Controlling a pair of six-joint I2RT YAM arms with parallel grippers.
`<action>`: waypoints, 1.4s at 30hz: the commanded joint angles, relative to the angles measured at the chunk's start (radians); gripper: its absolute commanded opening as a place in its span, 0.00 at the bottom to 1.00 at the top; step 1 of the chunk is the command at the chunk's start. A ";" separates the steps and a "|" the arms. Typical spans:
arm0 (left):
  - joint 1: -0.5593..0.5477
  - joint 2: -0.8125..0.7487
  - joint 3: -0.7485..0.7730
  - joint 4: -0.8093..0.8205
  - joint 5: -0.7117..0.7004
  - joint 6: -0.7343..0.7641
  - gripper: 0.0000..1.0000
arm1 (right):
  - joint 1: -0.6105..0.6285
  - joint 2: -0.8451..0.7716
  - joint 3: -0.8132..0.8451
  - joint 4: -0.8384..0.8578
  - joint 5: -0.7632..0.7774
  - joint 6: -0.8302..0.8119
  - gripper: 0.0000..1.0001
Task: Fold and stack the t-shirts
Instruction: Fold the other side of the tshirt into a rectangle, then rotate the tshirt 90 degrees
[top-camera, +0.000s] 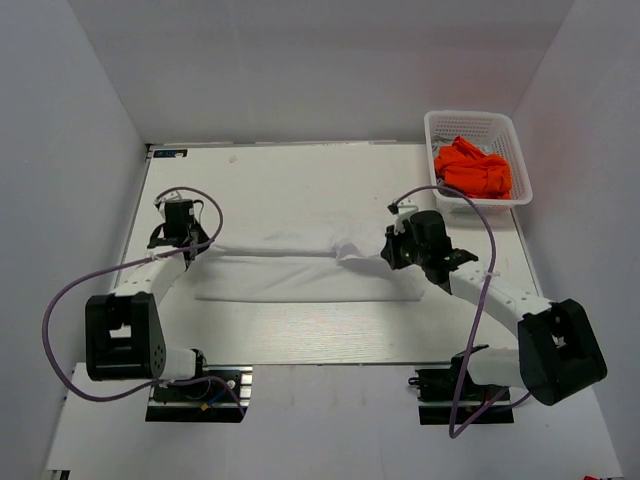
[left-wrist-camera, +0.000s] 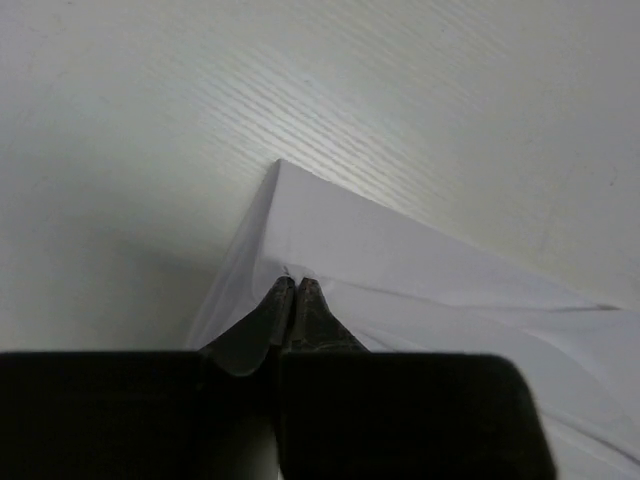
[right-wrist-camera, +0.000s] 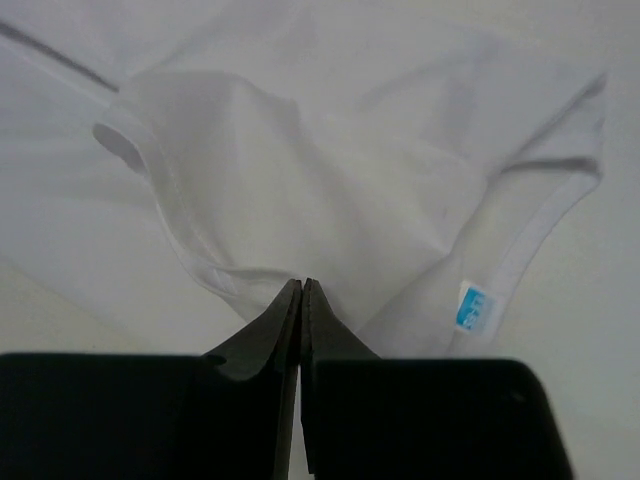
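The white t-shirt (top-camera: 290, 270) lies stretched in a long band across the middle of the table. My left gripper (top-camera: 189, 247) is shut on its left end; in the left wrist view the closed fingertips (left-wrist-camera: 295, 281) pinch the cloth (left-wrist-camera: 400, 250) at a folded corner. My right gripper (top-camera: 391, 250) is shut on its right end; in the right wrist view the closed tips (right-wrist-camera: 302, 284) pinch a hem of the shirt (right-wrist-camera: 330, 170), beside a blue label (right-wrist-camera: 476, 306). The orange t-shirt (top-camera: 472, 168) lies crumpled in the basket.
The white lattice basket (top-camera: 440, 127) stands at the back right corner of the table (top-camera: 300, 180). White walls enclose the table on the left, back and right. Purple cables loop off both arms.
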 joint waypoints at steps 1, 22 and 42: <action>-0.002 -0.096 -0.038 -0.054 -0.077 -0.112 0.12 | 0.016 -0.047 -0.046 -0.081 -0.031 0.040 0.06; -0.034 0.073 0.121 -0.106 0.259 -0.284 1.00 | 0.019 0.051 0.010 -0.060 -0.073 0.460 0.90; -0.391 0.047 -0.112 -0.458 0.306 -0.425 1.00 | -0.082 0.891 0.811 -0.293 -0.133 0.200 0.90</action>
